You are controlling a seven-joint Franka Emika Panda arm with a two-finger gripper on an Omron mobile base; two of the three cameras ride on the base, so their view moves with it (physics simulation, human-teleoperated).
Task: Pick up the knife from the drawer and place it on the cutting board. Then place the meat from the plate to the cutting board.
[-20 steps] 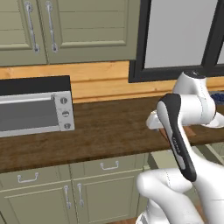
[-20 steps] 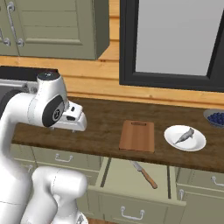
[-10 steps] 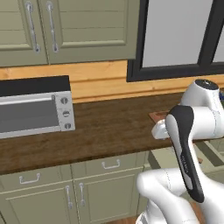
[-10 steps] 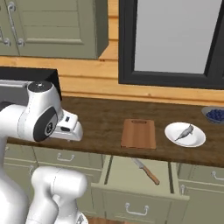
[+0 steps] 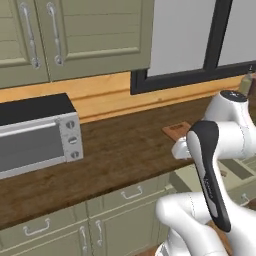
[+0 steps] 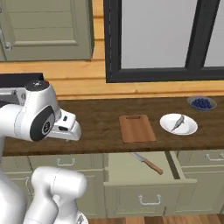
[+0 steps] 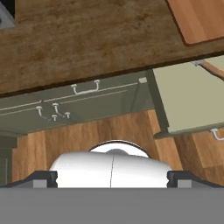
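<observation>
microwave (image 5: 35, 135) on counter left | berry bowl (image 6: 201, 103) right

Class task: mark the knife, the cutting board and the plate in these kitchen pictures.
knife (image 6: 147, 163): right base view, where blade meets handle.
cutting board (image 6: 137, 130): right base view, centre of the board.
plate (image 6: 188, 128): right base view, bare white surface near the rim.

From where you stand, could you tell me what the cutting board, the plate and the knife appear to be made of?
The cutting board looks like reddish-brown wood with a matte finish and faint grain. The plate appears to be white glazed ceramic, plain and smooth. The knife seems to have a silvery metal blade and a brown, probably wooden, handle.
</observation>
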